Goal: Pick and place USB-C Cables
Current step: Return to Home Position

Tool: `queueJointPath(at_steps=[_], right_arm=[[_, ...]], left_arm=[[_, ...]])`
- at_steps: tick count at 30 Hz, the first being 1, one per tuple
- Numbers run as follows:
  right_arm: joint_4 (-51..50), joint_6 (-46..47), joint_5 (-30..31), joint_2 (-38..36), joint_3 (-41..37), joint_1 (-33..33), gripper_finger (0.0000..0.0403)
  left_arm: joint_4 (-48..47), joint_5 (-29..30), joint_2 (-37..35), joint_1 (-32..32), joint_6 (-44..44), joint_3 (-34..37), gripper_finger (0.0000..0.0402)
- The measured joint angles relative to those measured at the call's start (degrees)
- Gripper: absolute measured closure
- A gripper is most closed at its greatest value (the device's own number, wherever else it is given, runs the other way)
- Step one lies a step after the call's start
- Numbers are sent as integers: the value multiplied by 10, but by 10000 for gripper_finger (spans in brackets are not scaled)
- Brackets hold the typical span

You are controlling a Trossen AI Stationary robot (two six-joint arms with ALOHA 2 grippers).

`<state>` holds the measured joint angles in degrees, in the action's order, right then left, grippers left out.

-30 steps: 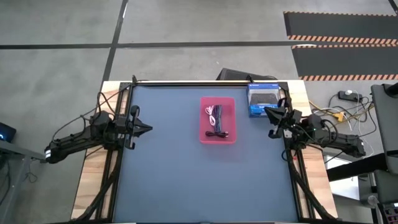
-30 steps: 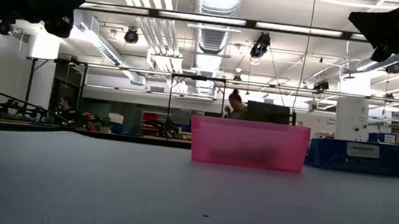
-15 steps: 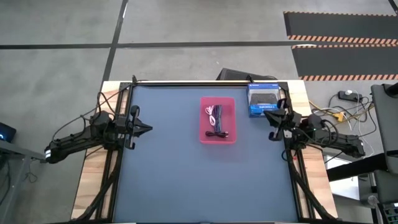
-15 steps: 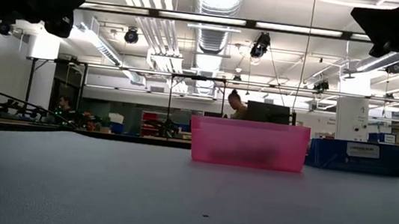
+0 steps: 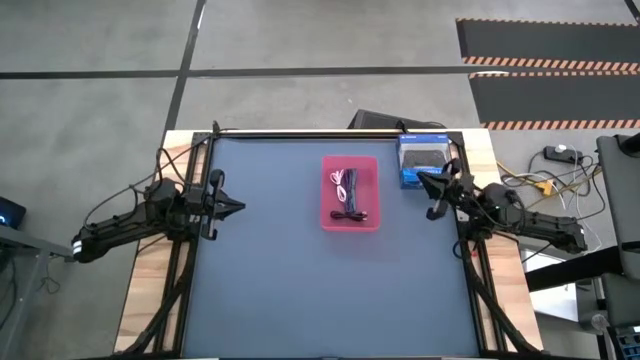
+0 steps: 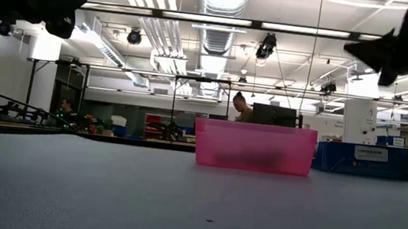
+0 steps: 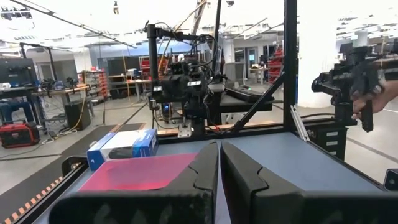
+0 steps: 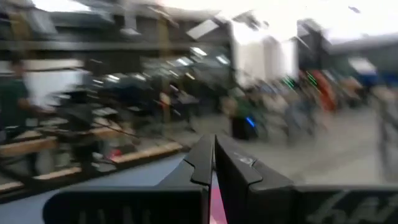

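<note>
At the left edge of the table [image 5: 300, 300] the left gripper [image 5: 238, 208] hangs with nothing in it. Its two dark fingers [image 7: 202, 177] are pressed together with only a hairline seam between them, and they point inward across the dark mat. Straight ahead of those fingertips and well apart from them sits the pink tray [image 5: 328, 222], roughly midway between the two grippers and a little nearer the right one. The USB-C Cables [image 5: 350, 196] lie inside it in a small tangle. A white loop is toward the far end and black strands are below it; I cannot pick out the other colours from here. Beyond the tray's far right corner a blue box [image 5: 423, 160] rests on the table, just beside the right arm's fingers. The right gripper [image 8: 214, 144] is raised above the table's right edge and angled back toward the tray. Its fingers [image 8: 239, 171] are closed flat against each other, holding nothing, and a sliver of pink shows just past their tips. In the room behind the left fingers' line of sight, a person's hand [image 7: 372, 99] grips a dark handle off to one side.
</note>
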<state>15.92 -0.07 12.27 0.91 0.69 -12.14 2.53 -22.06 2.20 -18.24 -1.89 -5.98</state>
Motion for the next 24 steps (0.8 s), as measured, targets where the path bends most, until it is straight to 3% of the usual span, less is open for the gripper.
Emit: queueJointPath(at_steps=[5, 24], right_arm=[[-100, 103, 73, 1, 0, 0, 394], [-123, 130, 72, 25, 0, 0, 394]], left_arm=[[0, 0, 0, 0, 0, 0, 398], [0, 0, 0, 0, 0, 0, 398]])
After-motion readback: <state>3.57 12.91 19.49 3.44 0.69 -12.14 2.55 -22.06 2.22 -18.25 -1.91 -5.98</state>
